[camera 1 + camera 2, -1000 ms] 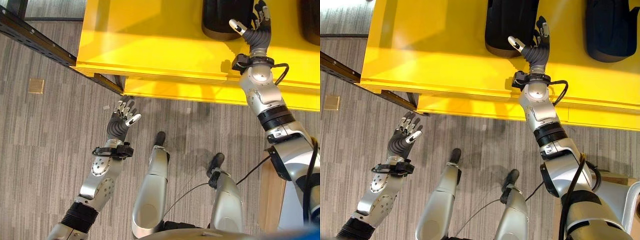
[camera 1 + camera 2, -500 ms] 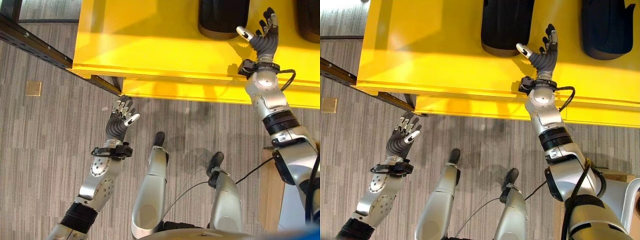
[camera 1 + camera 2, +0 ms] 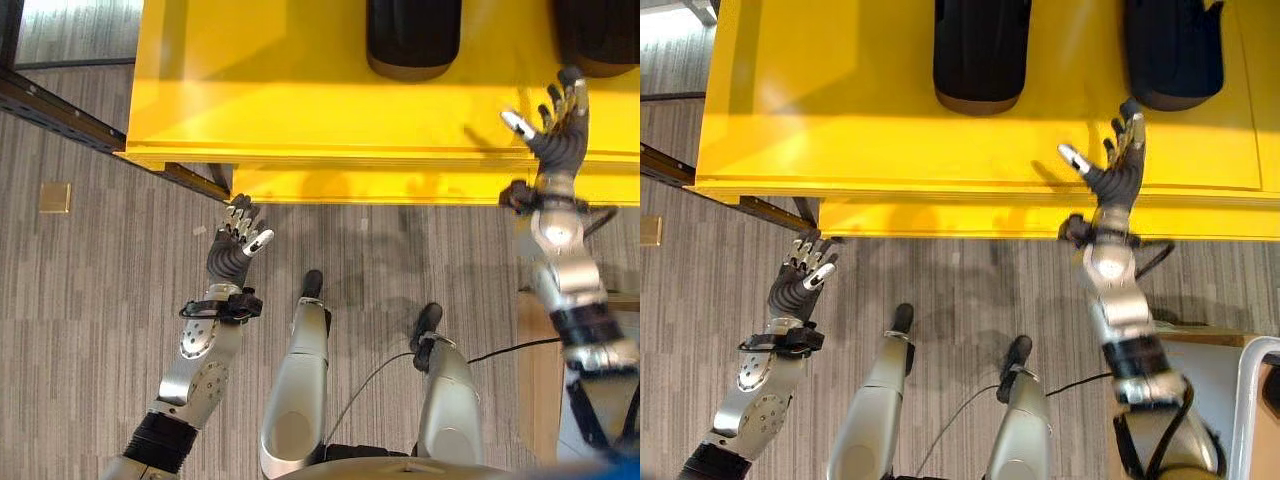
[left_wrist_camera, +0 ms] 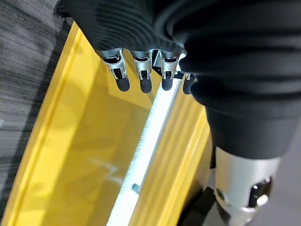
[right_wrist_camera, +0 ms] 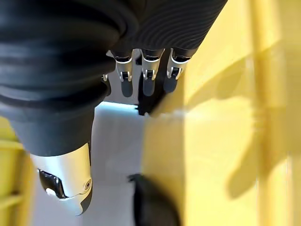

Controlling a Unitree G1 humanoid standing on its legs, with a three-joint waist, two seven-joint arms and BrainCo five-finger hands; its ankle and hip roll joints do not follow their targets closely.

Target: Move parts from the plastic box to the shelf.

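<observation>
R hand [image 3: 1118, 172], fingers spread & empty over yellow shelf [image 3: 840, 120], black part [image 3: 1173, 50] just ahead: draw back, leave it there; L hand [image 3: 800, 282] relaxed, empty.

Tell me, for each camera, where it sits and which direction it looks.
Left eye, right eye: on the head, looking down at the yellow flat-topped shelf, two black rounded parts, both open hands.
Left wrist: along the left hand to the shelf's yellow edge.
Right wrist: along the right hand over yellow surface.
All share the shelf.
</observation>
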